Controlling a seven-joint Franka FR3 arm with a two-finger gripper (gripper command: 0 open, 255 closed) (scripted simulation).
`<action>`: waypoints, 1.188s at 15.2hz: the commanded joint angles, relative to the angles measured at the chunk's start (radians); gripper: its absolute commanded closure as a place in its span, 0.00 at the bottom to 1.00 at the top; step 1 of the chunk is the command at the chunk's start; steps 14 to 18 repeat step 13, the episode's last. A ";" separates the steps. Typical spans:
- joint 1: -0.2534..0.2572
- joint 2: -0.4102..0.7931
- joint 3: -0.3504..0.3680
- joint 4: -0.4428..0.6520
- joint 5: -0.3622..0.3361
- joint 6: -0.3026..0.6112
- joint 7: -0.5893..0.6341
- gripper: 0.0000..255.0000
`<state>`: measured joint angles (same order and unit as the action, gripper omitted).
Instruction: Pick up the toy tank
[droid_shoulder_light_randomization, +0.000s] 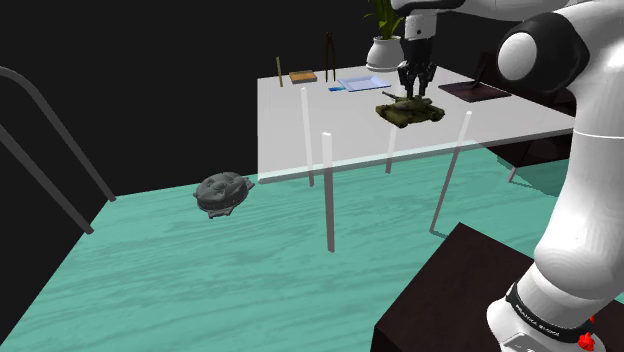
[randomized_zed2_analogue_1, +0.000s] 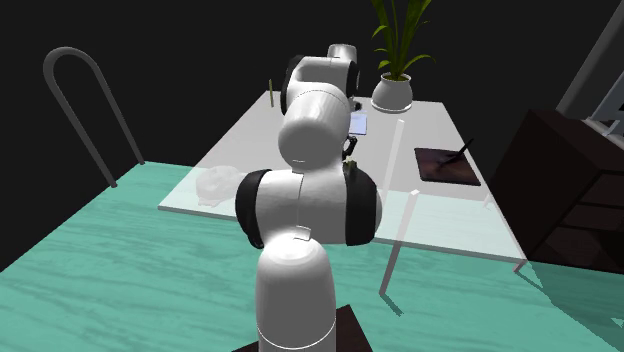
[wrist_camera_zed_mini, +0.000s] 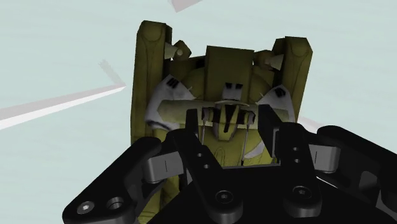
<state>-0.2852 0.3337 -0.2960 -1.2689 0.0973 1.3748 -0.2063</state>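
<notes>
Where the toy tank sits: the olive toy tank (droid_shoulder_light_randomization: 410, 111) is on the pale table (droid_shoulder_light_randomization: 300, 130), around its middle and toward the shoulder view's right, with tracks along both flanks of the hull.
Gripper: the black gripper (wrist_camera_zed_mini: 229, 121) comes straight down onto the tank. Its fingers (wrist_camera_zed_mini: 195, 124) stand only a narrow way apart, pressed to either side of the turret's raised middle, so I judge it clamped on the tank.
Near neighbours: a potted plant (droid_shoulder_light_randomization: 383, 50) and a blue-edged pad (droid_shoulder_light_randomization: 362, 83) lie just beyond the tank. A dark tablet (droid_shoulder_light_randomization: 475, 92) lies to the shoulder view's right.
Risk: the hold is high and on a small part. The hull below could tip or slide out during a lift, or the turret could twist between the fingers. A tilted tank might then clip the plant's pot.
Hard to tell: I cannot tell whether the tracks touch the tabletop. The hand's own body covers the contact faces. In the second exterior view the white arm (randomized_zed2_analogue_1: 310, 130) stands in front of that stretch of table.
Farther out: I cannot identify the grey lumpy thing (droid_shoulder_light_randomization: 220, 192) on the teal floor (droid_shoulder_light_randomization: 200, 280).
</notes>
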 joint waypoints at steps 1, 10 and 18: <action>-0.004 0.008 -0.001 0.042 0.002 -0.032 -0.001 1.00; -0.034 0.082 -0.002 0.280 0.024 -0.198 -0.004 1.00; -0.040 0.097 -0.001 0.319 0.029 -0.223 -0.004 1.00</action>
